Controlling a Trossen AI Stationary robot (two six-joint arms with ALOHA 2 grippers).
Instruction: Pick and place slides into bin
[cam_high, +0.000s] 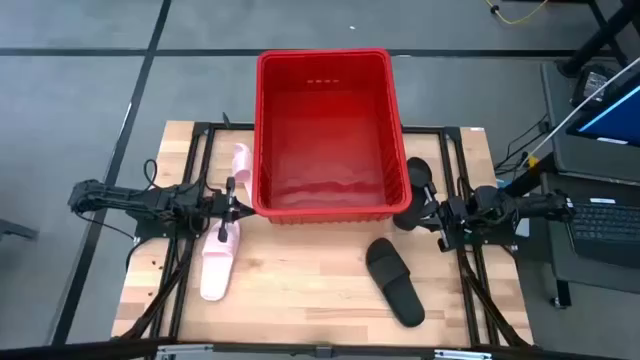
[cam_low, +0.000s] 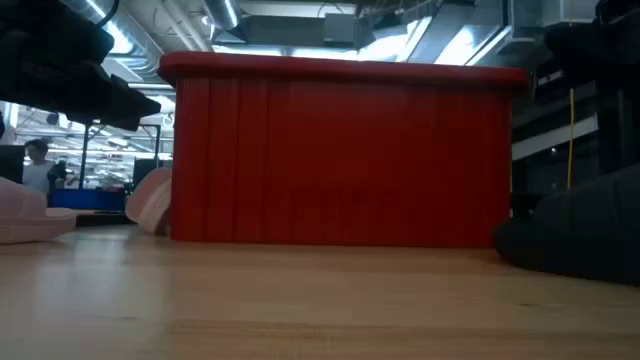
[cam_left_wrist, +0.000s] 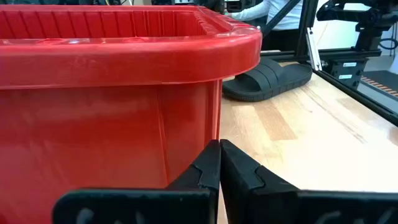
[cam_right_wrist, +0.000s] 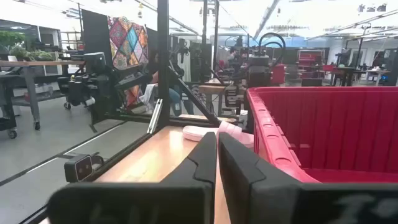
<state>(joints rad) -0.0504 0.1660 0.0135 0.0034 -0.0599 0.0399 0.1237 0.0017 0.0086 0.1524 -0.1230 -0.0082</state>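
So, from my seat, the left gripper (cam_high: 236, 209) sits at the near left corner of the red bin (cam_high: 325, 62), its jaws pressed together on nothing, with one pink slide (cam_high: 218, 262) lying flat on the table just beside and beneath it and a second pink slide (cam_high: 241, 162) wedged on edge against the bin's left wall. The bin looks empty to me, so I judge no slide is placed yet. Right of it, one black slide (cam_high: 394, 281) lies on the bare wood toward the front, and another black slide (cam_high: 419, 180) rests by the bin's right wall. The right gripper (cam_high: 428, 213) hangs at that near right corner, jaws as good as closed and holding nothing. My worry is the crowding: both grippers are so near the bin's wall that a careless swing could knock it and shove the tilted pink slide, and a closed jaw coming down onto a strap would push the slide away rather than catch it
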